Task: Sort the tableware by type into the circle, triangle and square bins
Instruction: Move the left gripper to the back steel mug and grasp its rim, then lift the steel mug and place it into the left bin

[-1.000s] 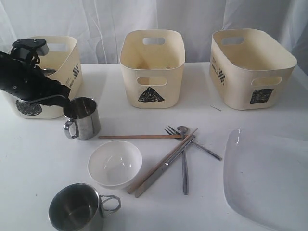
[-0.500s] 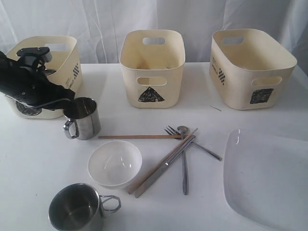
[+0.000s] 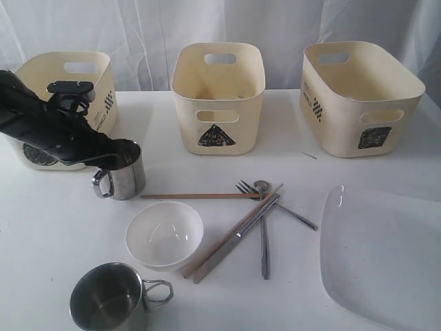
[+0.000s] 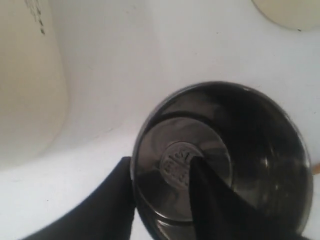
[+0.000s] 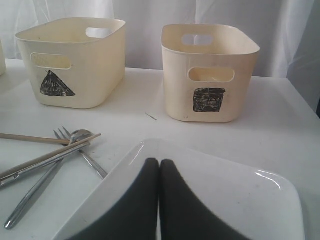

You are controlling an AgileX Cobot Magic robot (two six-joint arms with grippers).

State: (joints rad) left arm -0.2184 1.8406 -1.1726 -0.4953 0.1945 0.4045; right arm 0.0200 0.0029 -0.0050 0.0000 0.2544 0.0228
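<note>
A steel mug (image 3: 122, 174) stands in front of the circle bin (image 3: 93, 79). My left gripper (image 3: 114, 150) is down over its rim, open. In the left wrist view the gripper (image 4: 160, 165) has one finger inside the mug (image 4: 250, 150) and one outside against the wall. A second steel mug (image 3: 110, 300) stands at the front left; a white bowl (image 3: 164, 233), chopsticks (image 3: 200, 196), a fork (image 3: 264, 241) and a spoon lie in the middle. My right gripper (image 5: 159, 162) is shut and empty above the white square plate (image 5: 240, 195); the exterior view does not show it.
The triangle bin (image 3: 217, 96) stands at the back middle and the square bin (image 3: 358, 96) at the back right. The plate (image 3: 386, 255) fills the front right corner. White curtains hang behind the table.
My left gripper has swung right and down from the circle bin's front onto the mug's rim, one finger entering the mug, jaws narrower. The right gripper has not moved.
</note>
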